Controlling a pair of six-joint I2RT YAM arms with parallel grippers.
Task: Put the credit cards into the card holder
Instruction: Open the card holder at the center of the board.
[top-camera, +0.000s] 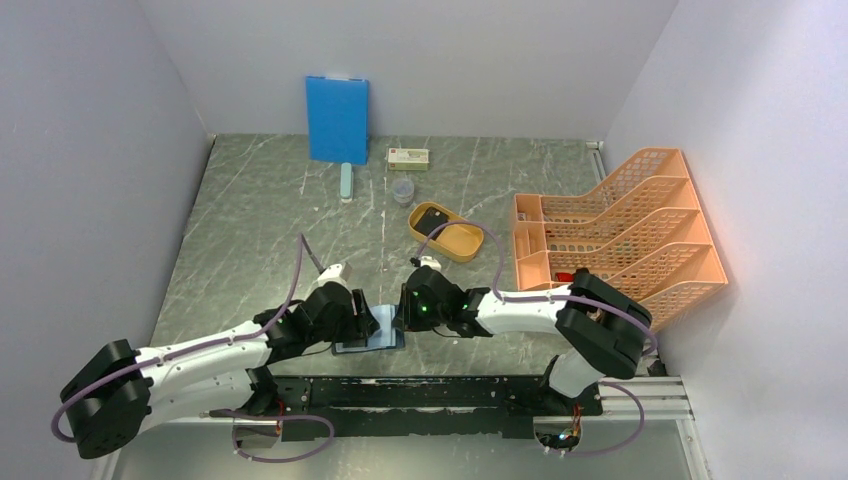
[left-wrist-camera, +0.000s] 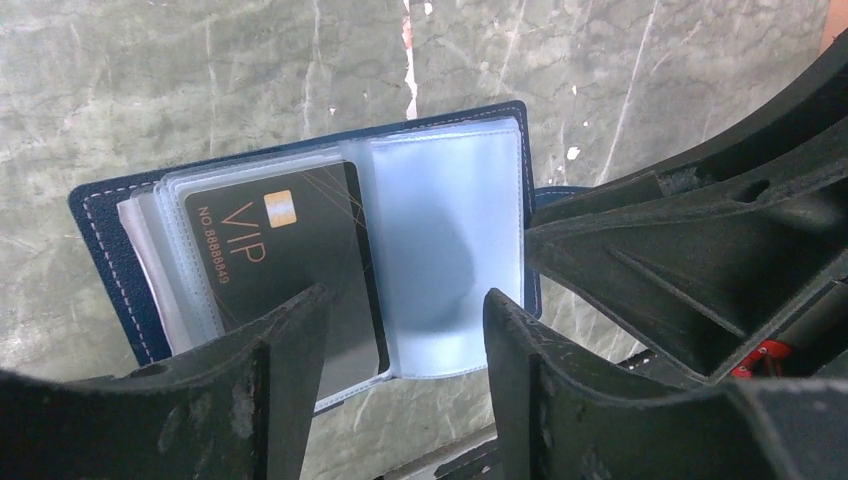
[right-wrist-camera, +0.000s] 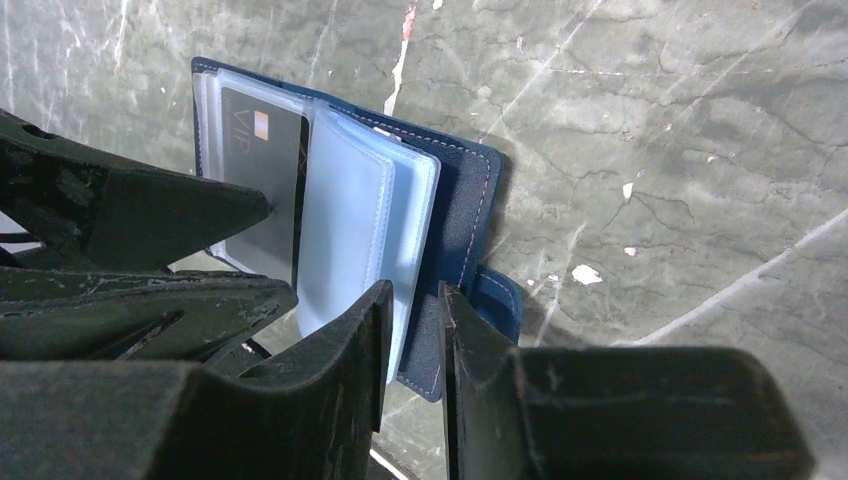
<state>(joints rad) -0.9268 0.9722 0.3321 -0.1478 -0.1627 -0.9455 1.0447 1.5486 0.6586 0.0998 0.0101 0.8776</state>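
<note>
While the left gripper (left-wrist-camera: 405, 300) hangs with fingers spread over the black VIP card (left-wrist-camera: 290, 250) in its clear sleeve, the card holder (left-wrist-camera: 450, 220) lies open on the marble table (top-camera: 260, 220), its right cover under the slightly open right gripper (right-wrist-camera: 415, 300).

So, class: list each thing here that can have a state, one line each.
Card holder: open, on the table.
VIP card: tucked into the holder.
Left gripper: open, over the card.
Right gripper: slightly open, over the holder's cover.
</note>
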